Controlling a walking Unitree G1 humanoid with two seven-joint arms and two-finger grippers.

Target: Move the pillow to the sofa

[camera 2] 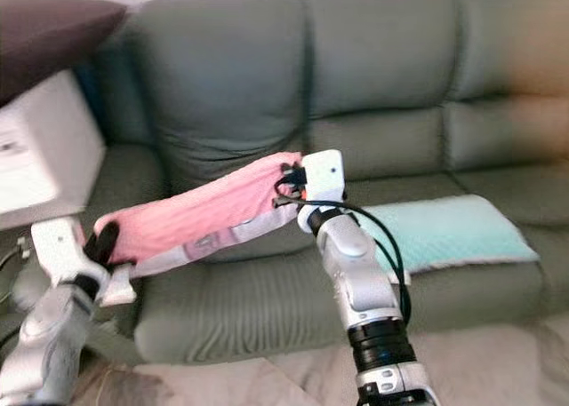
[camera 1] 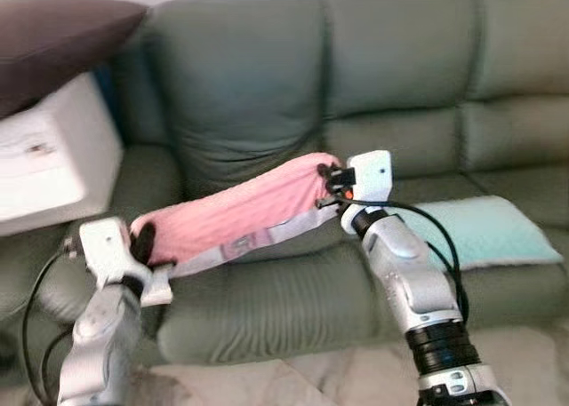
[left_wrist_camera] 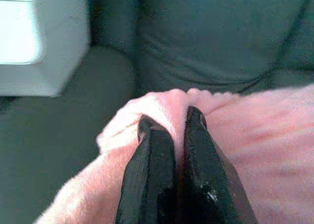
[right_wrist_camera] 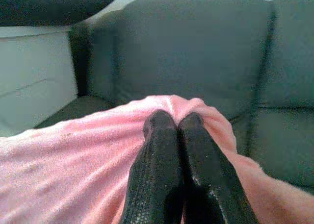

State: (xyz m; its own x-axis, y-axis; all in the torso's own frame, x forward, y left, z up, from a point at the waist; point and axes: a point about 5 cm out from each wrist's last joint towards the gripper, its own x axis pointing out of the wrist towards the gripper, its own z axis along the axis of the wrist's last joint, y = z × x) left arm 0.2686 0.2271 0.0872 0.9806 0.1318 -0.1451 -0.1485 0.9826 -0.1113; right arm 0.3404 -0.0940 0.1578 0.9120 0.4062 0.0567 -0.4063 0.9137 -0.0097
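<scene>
Grip points first: the left gripper [left_wrist_camera: 179,131] has its jaws pressed together on a pinched fold at one end of the pink pillow [camera 1: 236,215], fabric bunching up between and just beyond the fingertips. The right gripper [right_wrist_camera: 171,123] does the same at the opposite end, jaws clamped on a gathered ridge of the cover. Between the two pairs of jaws the pillow hangs as a long span, lower at the left jaws and higher at the right, clear of the seat cushions.

Handling, as judged from this: the item is soft and light. It sags and creases where pinched, and a pale trim strip droops below the span (likely a loose edge of the cover). No fragility concern. The fleecy cover looks grippy, but both holds are on fabric folds only, so a fold could slip out if the ends are pulled apart. Holds deeper into the corners would be more secure.

Beyond the jaws lies the green sofa [camera 1: 400,77], its seat directly under and behind the pillow. A light teal cushion [camera 1: 484,233] rests on the seat past the right jaws; a white box [camera 1: 53,153] stands past the left jaws.
</scene>
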